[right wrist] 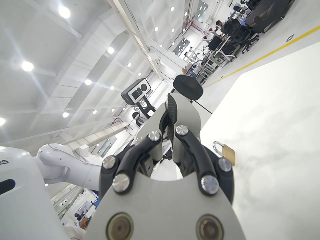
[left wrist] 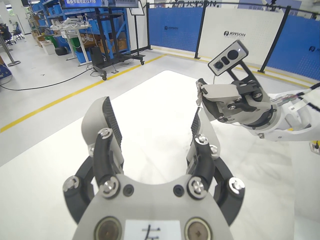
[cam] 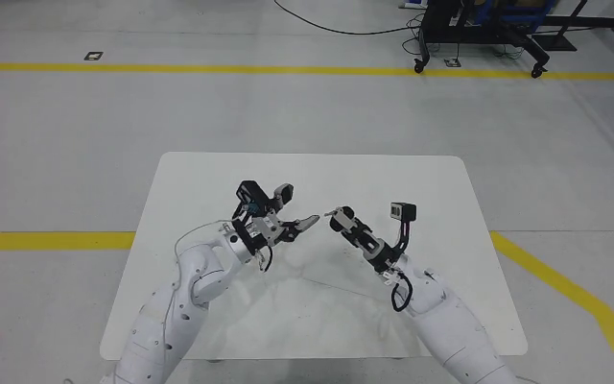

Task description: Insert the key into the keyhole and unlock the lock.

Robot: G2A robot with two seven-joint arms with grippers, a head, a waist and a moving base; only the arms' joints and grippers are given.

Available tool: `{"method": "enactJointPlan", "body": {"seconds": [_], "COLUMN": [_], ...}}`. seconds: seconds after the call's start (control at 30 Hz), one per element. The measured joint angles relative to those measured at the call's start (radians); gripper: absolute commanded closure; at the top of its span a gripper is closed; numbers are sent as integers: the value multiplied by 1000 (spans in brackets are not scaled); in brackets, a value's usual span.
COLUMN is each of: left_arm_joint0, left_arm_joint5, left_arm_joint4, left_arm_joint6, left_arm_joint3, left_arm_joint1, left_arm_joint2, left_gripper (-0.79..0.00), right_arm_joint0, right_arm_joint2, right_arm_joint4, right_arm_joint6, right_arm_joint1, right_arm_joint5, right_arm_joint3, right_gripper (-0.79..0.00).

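A small brass padlock [right wrist: 228,152] with a silver shackle lies flat on the white table [cam: 384,182], off to one side of my right gripper [right wrist: 172,101]. That gripper is shut, and in the left wrist view a thin silver key [left wrist: 198,93] sticks out from its fingertips. My left gripper [left wrist: 152,111] hangs open and empty above the table, its fingers spread wide. In the top view the left gripper [cam: 297,211] and right gripper [cam: 337,216] face each other over the table's middle, a short gap apart.
The white table's far edge and corners are bare. Yellow floor lines [cam: 288,69] run beyond it. A wheeled black stand [cam: 480,38] is far off at the back right.
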Motion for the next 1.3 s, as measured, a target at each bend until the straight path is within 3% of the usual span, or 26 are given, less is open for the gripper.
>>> {"method": "enactJointPlan", "body": {"seconds": [0.17,0.3,0.4,0.7,0.93,1.03,1.13,1.2,1.3], "left_arm_joint0": [15,-3,-30,-45,-46,-48,-53,-53,-55], "left_arm_joint5": [-78,-106,-71,-41,-6,5,10,11,10], "left_arm_joint4": [-378,-851,-1065,-1176,-1105,-1090,-1074,-1060,-1049], "left_arm_joint6": [24,-213,-407,-662,-686,-696,-695,-683,-674], "left_arm_joint3": [13,52,80,81,78,72,70,70,71], "left_arm_joint1": [-10,-7,5,16,21,20,19,19,19], "left_arm_joint2": [-9,19,5,26,27,44,52,55,58], "left_gripper": [-785,-785,-785,-714,-637,-514,-489,-416,-382], "right_arm_joint0": [-6,-1,6,21,30,35,39,39,40], "right_arm_joint2": [7,-5,-13,-27,-35,-40,-41,-41,-44], "right_arm_joint4": [-4,4,20,93,122,126,130,132,138], "right_arm_joint6": [-1,13,24,94,139,156,163,167,180], "right_arm_joint1": [0,-3,-5,-6,-6,-7,-7,-7,-7], "right_arm_joint5": [-8,-16,-18,-37,-36,-35,-35,-36,-36], "right_arm_joint3": [3,14,23,35,47,53,57,59,59], "right_gripper": [0,0,0,0,0,0,0,0,0]}}
